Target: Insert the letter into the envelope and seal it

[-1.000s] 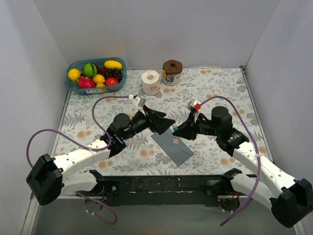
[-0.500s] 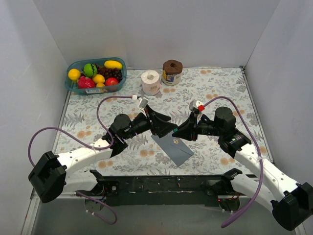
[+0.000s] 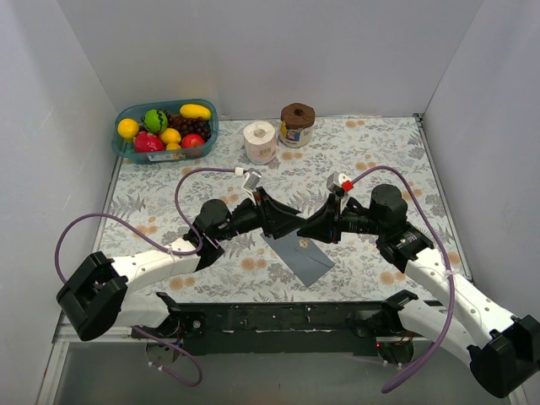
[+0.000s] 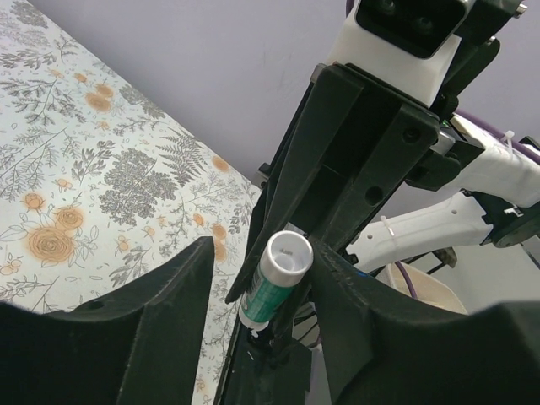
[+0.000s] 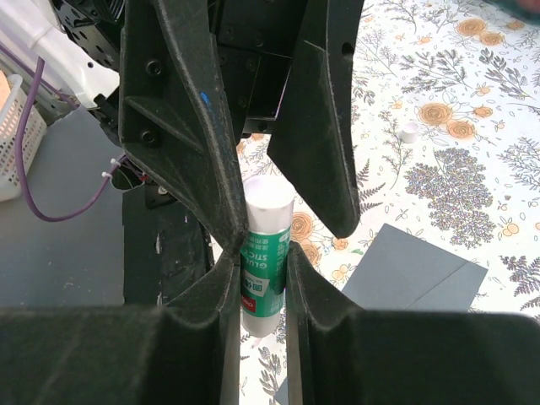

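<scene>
Over the last second the left hand (image 4: 263,253) has slid in towards the right hand (image 5: 259,266), and its jaws have narrowed from wide to about half. They now stand either side of the white end of the glue stick (image 4: 274,283), with a gap still showing on one side, so it is not yet a grip. The right hand is clamped on the stick's green body and holds it above the bench (image 3: 380,152).

This looks like the sealing stage. The left hand is probably about to take the white end, to uncap or twist it, before any glue reaches the flap.

The envelope (image 3: 308,260) lies flat and askew on the bench just below the two hands. It is dark grey, with a small gold spot near its far end and a diagonal crease in the right wrist view. The letter is nowhere in sight. It may already be inside, though no view confirms that.
</scene>
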Motion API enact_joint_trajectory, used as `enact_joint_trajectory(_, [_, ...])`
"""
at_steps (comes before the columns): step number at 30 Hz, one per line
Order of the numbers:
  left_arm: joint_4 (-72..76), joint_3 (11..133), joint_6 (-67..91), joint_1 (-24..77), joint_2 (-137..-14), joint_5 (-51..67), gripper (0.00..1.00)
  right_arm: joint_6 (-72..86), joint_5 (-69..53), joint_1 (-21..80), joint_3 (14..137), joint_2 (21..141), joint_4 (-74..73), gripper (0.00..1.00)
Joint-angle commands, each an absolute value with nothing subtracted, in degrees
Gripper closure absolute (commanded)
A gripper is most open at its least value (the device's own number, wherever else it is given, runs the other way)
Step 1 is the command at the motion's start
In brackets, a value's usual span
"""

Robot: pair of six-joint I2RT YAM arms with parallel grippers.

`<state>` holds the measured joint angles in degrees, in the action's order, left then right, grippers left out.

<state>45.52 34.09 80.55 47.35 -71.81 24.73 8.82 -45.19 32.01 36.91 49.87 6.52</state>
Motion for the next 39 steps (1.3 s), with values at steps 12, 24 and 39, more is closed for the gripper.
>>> enact_joint_trajectory(12, [48.5, 33.6, 80.3, 47.1, -70.2, 25.0, 0.57, 10.1, -46.8, 32.1, 38.2, 49.8, 9.6, 0.99])
enact_joint_trajectory(24, [49.0, 33.4, 80.3, 47.1, -70.1, 25.2, 0.7, 10.9, -47.1, 32.1, 38.1, 50.7, 9.1, 0.99])
enact_joint_trajectory(39, [34.0, 40.0, 75.0, 47.2, -69.9, 19.4, 1.0, 11.6, -36.4, 32.1, 39.8, 50.5, 2.7, 0.99])
